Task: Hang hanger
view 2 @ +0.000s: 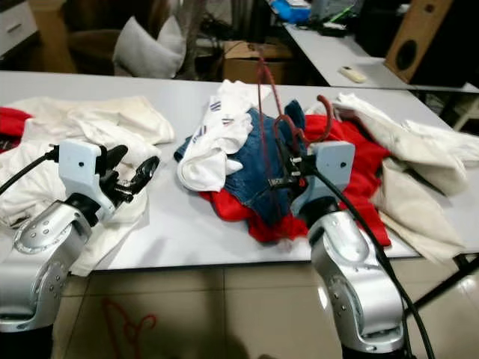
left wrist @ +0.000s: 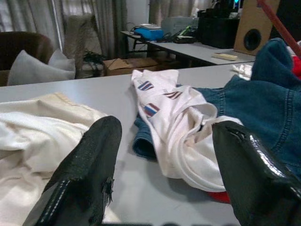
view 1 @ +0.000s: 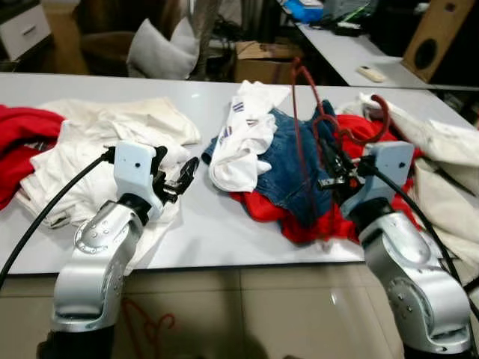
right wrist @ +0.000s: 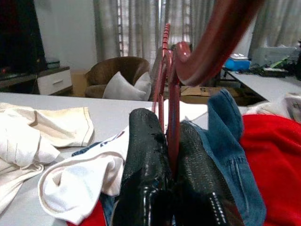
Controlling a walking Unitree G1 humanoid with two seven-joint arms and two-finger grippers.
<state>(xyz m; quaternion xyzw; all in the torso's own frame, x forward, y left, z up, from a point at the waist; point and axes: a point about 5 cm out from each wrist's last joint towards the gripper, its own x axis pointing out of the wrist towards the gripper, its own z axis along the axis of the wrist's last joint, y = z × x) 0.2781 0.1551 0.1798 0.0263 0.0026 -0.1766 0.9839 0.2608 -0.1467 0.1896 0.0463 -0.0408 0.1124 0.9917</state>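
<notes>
While pinched in right gripper (right wrist: 170,155), hanger (view 1: 303,120) rises upright.

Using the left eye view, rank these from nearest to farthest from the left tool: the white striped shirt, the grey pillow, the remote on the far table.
Measured from the left tool, which is open above the table's near left part:
1. White striped shirt, on the clothes pile just to its right.
2. Grey pillow, beyond the table's far edge, behind it.
3. Remote, on the far table, back right.
</notes>
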